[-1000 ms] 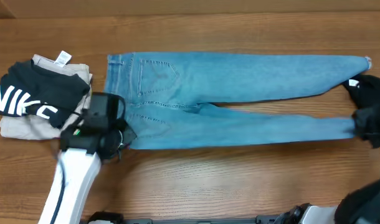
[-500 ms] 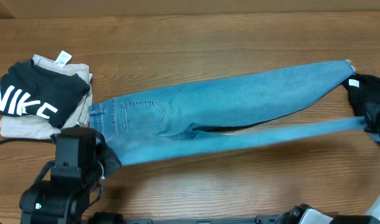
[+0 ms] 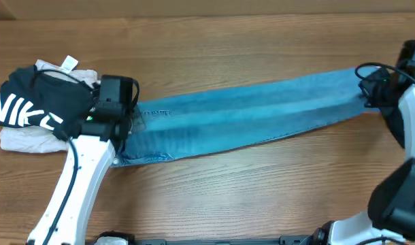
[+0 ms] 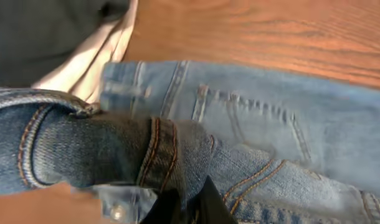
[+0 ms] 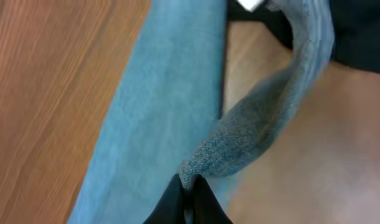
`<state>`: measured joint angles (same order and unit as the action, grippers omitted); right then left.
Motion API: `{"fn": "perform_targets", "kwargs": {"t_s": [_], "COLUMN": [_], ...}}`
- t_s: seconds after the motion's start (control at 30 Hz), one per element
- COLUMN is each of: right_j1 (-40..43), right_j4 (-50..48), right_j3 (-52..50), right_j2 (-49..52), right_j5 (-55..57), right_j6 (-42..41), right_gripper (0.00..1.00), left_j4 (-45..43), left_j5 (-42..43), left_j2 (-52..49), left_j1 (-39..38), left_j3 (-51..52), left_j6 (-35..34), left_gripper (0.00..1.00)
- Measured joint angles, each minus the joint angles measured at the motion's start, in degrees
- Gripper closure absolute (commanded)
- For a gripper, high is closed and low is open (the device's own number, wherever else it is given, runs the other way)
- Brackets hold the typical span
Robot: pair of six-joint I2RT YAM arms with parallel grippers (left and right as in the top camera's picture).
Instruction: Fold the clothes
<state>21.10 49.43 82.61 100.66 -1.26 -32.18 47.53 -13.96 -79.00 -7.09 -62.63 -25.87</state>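
Garments sat stacked at nine o'clock on the table [image 3: 228,34]: black NIKE top [image 3: 27,102] over a beige piece [image 3: 20,141]. The left gripper [image 4: 187,208] pinched the waistband of the jeans [image 3: 248,112], which lay doubled lengthwise toward two o'clock, where the right gripper [image 5: 189,199] was clamped on a leg hem.

Jeans [image 3: 248,112] are folded lengthwise now, near leg flipped over the far one. Left gripper [image 3: 128,121] and right gripper [image 3: 369,92] both swung their pinched edges toward 12 o'clock.
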Motion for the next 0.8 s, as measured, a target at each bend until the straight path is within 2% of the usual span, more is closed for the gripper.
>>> {"fn": "perform_targets", "kwargs": {"t_s": [0.1,0.2,0.23,0.27,0.3,0.33,0.37,0.5,0.67,0.8], "right_j1": [-0.9,-1.5,-1.8,-2.1,-2.7,-3.0,-3.3,-3.5,-0.5,0.6], "right_j4": [-5.6,-9.7,-11.8,-13.5,-15.3,-17.4,-19.0,-18.1,-4.3,3.7], "right_j3": [0.0,0.0,0.0,0.0,0.0,0.0,0.1,0.4,1.2,1.4], "right_j2": [2.4,3.5,3.8,4.2,4.8,5.3,5.9,6.6,6.6,6.6], "right_j5": [-0.5,-1.0,-1.0,-0.9,-0.8,-0.7,-0.3,0.2,-0.1,-2.4], "right_j6": [-0.3,-0.6,-0.6,-0.6,-0.6,-1.0,-0.8,0.0,1.3,2.7], "right_gripper": [0.95,0.93,0.80,0.44,0.27,0.24,0.23,0.20,0.20,0.20], "left_j4": [-4.5,-9.0,-10.3,-11.1,-11.4,-12.2,-13.0,-9.7,5.6,14.4], "left_j5": [-0.3,-0.9,-0.9,-1.1,-1.4,-2.0,-2.6,-5.4,-6.4,-3.9], "left_j2": [-3.2,-6.2,-6.8,-7.7,-8.4,-9.0,-9.4,-9.9,-9.8,-9.7], "left_j1": [0.0,0.0,0.0,0.0,0.0,0.1,0.2,1.4,4.8,5.3], "left_j3": [0.0,0.0,0.0,0.0,0.0,0.0,0.0,-2.2,-16.5,-21.4], "left_j6": [1.4,2.3,2.3,2.3,2.5,2.5,2.7,2.8,3.3,3.5], "left_gripper": [0.86,0.84,0.75,0.46,0.30,0.11,0.04,0.01,0.00,0.11]}}
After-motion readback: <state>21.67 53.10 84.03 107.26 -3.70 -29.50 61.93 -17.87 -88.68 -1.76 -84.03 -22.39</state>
